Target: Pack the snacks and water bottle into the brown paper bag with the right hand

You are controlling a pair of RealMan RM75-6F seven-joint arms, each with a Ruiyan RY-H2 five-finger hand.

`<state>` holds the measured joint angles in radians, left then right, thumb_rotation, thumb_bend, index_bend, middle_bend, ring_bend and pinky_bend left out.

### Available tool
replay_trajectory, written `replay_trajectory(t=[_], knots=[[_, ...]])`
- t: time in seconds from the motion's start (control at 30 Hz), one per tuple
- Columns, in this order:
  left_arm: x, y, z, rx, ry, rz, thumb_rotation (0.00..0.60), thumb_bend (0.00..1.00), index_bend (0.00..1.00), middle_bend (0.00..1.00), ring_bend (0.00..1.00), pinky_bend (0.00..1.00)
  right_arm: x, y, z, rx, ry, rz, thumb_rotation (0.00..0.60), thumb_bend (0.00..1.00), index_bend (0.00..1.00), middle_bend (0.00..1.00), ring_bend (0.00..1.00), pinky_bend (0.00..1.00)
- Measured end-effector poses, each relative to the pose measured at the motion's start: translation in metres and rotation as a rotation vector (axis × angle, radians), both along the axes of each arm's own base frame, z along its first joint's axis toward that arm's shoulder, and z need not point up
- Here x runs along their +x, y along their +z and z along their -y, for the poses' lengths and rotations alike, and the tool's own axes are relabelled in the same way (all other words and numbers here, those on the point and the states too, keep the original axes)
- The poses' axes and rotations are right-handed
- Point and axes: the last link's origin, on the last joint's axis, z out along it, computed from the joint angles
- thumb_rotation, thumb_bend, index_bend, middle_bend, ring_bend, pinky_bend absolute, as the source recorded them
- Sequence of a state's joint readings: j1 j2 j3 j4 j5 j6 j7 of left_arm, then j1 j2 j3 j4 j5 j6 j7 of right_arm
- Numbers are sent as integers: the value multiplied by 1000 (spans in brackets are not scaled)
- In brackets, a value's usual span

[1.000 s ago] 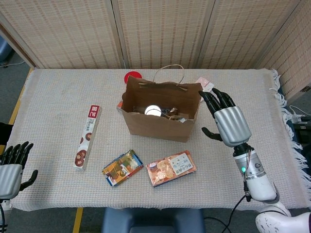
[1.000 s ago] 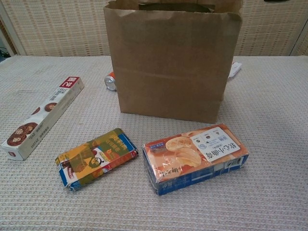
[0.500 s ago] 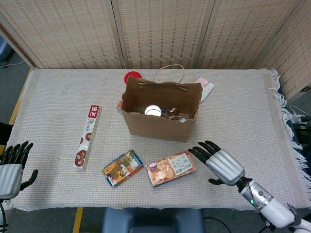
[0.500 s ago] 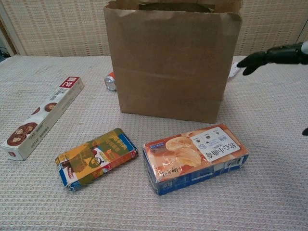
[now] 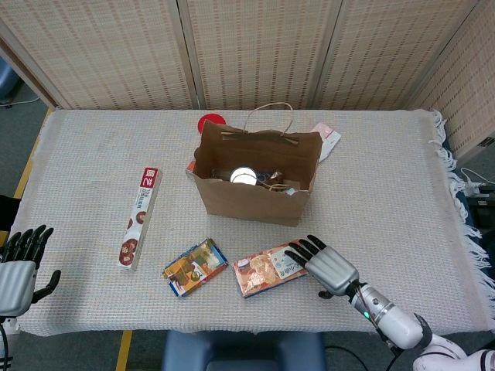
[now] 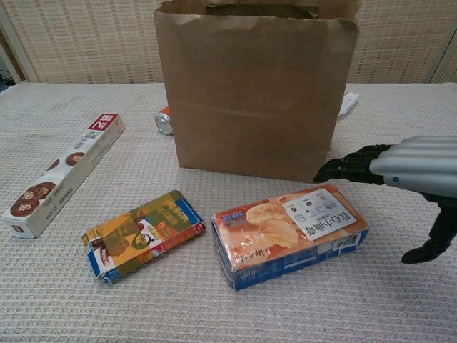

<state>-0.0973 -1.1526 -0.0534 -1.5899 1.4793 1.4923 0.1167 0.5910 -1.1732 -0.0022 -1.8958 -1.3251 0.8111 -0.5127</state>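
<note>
While my right hand (image 5: 329, 267) hovers empty, fingers spread, its fingertips (image 6: 335, 168) reach over the orange biscuit pack (image 6: 289, 232).
Brown paper bag (image 6: 253, 89) stands upright just behind; green snack pack (image 5: 195, 267) lies left; left hand (image 5: 17, 270) idles, fingers apart, at table edge.

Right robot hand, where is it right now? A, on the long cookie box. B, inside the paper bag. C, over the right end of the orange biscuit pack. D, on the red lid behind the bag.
C: the right robot hand is open, its fingers reaching over the right end of the orange biscuit pack, in front of the paper bag and far from the long cookie box.
</note>
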Motion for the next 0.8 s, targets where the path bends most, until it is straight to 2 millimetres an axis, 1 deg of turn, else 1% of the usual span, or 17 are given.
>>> replay_trajectory(t=[0.3, 0.4, 0.53, 0.7, 0.73, 0.77, 0.8], knots=[[0, 0, 0, -5, -3, 5, 600, 371, 0, 0, 0, 0, 8, -49, 18, -6, -51, -38, 600, 15, 0, 0, 0, 0], [0, 1, 0, -6, -4, 6, 600, 371, 0, 0, 0, 0, 11, -60, 24, -17, -63, -42, 600, 15, 0, 0, 0, 0], [-1, 1, 0, -7, -4, 8, 600, 370, 0, 0, 0, 0, 15, -71, 31, -32, -84, -38, 600, 15, 0, 0, 0, 0], [-1, 1, 0, -9, -5, 9, 600, 371, 0, 0, 0, 0, 19, -77, 36, -56, -105, -28, 600, 17, 0, 0, 0, 7], [-1, 1, 0, -9, -5, 9, 600, 371, 0, 0, 0, 0, 19, -78, 36, -63, -107, -27, 600, 36, 0, 1, 4, 44], [-1, 1, 0, -9, -5, 10, 600, 371, 0, 0, 0, 0, 19, -78, 37, -71, -107, -25, 600, 77, 14, 29, 42, 128], [-1, 1, 0, -9, -6, 10, 600, 371, 0, 0, 0, 0, 20, -79, 37, -85, -106, -22, 600, 115, 60, 72, 97, 216]])
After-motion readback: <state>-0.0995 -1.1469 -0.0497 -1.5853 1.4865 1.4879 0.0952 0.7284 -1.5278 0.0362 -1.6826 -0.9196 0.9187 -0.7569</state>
